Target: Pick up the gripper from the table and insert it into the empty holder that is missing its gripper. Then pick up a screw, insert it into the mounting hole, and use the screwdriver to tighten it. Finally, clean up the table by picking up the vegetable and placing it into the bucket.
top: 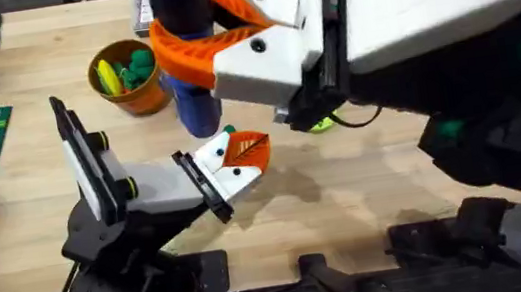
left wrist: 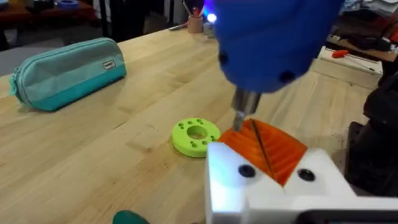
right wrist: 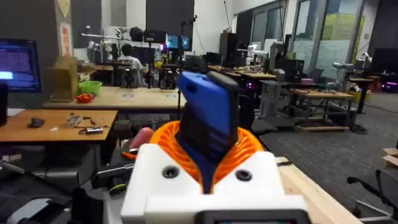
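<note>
right gripper [top: 212, 46] clamps screwdriver [top: 195, 94] | bit seemingly in air by left gripper [top: 239, 159] | your risk: 1 tilt, tip slips

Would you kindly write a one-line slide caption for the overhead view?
Right gripper holds the blue screwdriver upright next to the small white-and-orange left gripper, beside the bucket.

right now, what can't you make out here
- Any screw under the screwdriver tip: left wrist view, too small and blurred.
- Right rim of the bucket: overhead, hidden by the right gripper.
- Right part of the table: overhead, covered by the right arm.
</note>
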Robot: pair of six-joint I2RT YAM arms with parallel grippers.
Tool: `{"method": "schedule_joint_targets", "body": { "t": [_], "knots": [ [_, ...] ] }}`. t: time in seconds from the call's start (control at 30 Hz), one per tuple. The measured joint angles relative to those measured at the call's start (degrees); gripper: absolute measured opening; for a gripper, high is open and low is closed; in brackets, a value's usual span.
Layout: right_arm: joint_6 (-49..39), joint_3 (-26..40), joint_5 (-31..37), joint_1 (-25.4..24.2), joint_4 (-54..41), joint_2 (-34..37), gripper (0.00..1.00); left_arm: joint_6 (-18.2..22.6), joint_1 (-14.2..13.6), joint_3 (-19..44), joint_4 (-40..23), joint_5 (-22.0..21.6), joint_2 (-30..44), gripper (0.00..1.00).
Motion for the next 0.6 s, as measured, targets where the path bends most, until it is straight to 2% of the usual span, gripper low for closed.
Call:
{"method": "schedule_joint_targets", "body": {
  "t": [0.13,0.23,0.27,0.3,0.37,0.6],
  "knots": [
    [-1.5,0.0,-0.1,-0.7,-2.0,0.0,0.049,0.0,0.0,0.0,0.0,0.0,0.0,0.009],
    [-4.5,0.0,-0.3,-3.0,-3.6,0.0,0.049,0.0,0.0,0.0,0.0,0.0,0.0,0.009],
    [-5.7,0.0,-0.3,-4.3,-4.1,0.0,0.049,0.0,0.0,0.0,0.0,0.0,0.0,0.009],
    [-8.3,0.0,0.2,-8.9,-6.3,0.0,0.049,0.0,0.0,0.0,0.0,0.0,0.0,0.009],
    [-9.5,0.0,1.0,-12.5,-8.9,0.0,0.049,0.0,0.0,0.0,0.0,0.0,0.0,0.009],
    [-11.0,-0.1,2.9,-22.0,-19.4,0.0,0.049,0.0,0.0,0.0,0.0,0.0,0.0,0.009]
  ]
}}
